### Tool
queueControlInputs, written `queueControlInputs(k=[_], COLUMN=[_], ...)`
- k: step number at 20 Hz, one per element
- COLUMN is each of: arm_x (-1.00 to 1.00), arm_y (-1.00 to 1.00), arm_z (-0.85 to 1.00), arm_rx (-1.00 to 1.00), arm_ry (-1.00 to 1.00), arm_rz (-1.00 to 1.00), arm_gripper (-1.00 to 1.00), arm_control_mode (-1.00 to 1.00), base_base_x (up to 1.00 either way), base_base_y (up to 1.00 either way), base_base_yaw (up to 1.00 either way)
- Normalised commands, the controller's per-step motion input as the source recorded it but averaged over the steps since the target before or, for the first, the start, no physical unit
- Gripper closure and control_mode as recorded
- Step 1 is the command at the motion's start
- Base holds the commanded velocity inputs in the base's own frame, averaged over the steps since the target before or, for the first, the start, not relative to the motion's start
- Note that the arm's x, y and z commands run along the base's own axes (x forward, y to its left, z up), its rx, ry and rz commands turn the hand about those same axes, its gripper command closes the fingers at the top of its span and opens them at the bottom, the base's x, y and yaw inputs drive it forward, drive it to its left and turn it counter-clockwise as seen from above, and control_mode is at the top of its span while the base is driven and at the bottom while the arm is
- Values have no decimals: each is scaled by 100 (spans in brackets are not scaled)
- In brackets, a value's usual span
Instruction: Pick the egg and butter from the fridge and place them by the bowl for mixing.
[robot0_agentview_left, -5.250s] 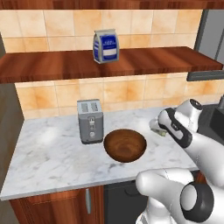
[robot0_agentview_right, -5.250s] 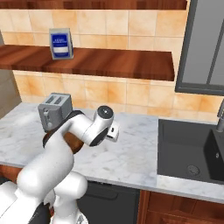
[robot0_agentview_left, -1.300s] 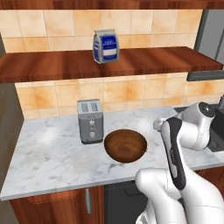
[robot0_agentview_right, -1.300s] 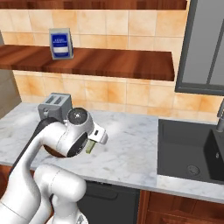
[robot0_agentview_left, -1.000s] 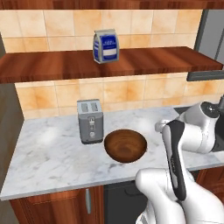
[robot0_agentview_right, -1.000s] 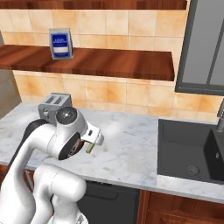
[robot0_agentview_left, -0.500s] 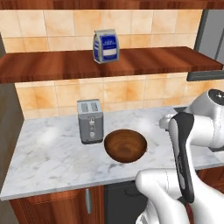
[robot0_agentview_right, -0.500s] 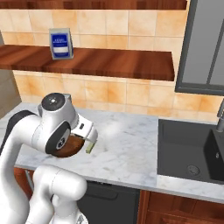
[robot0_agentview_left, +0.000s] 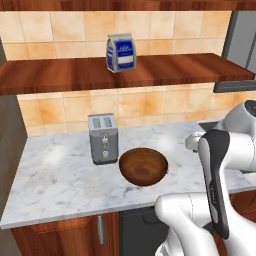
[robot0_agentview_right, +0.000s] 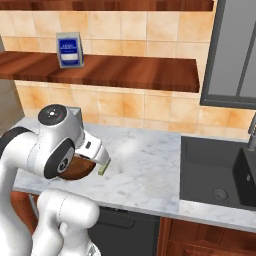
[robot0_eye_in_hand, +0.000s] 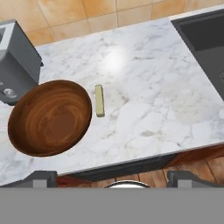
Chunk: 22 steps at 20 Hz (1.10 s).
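Butter (robot0_eye_in_hand: 99, 100), a thin pale yellow stick, is lying flat on the marble bench (robot0_eye_in_hand: 148, 87), just beside the brown bowl (robot0_eye_in_hand: 49, 117) and not touching it. Behind the bowl the silver toaster (robot0_agentview_left: 102, 138) is standing. Fingers of the tool (robot0_eye_in_hand: 112, 177) are standing wide apart above the bench edge, holding nothing.

A: The light is even and fairly bright, and every edge is sharp; nothing is blurred or out of focus.

B: One soft white glare spot sits on the marble counter (robot0_eye_in_hand: 131, 83) in the hand view.

A: Shadows are faint. The bowl (robot0_eye_in_hand: 49, 117) is darker inside on one side, and the shelf (robot0_agentview_left: 125, 72) dims the tiles under it.

B: Straight lines stay straight at the edges.
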Motion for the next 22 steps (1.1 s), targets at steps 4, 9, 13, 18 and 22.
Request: queueControlInputs(k=[4, 9, 13, 18, 22], arm_x=[0, 0, 0, 0, 0], arm_y=[0, 0, 0, 0, 0], arm_z=[0, 0, 0, 0, 0], arm_rx=[0, 0, 0, 0, 0], arm_ry=[0, 0, 0, 0, 0], arm_rz=[0, 0, 0, 0, 0], arm_gripper=[-100, -100, -100, -100, -100], arm_control_mode=[100, 100, 100, 100, 100], base_base_x=[-7, -57, -56, 0, 0], base_base_y=[0, -5, -4, 13, 12], base_base_yaw=[0, -7, -31, -94, -95])
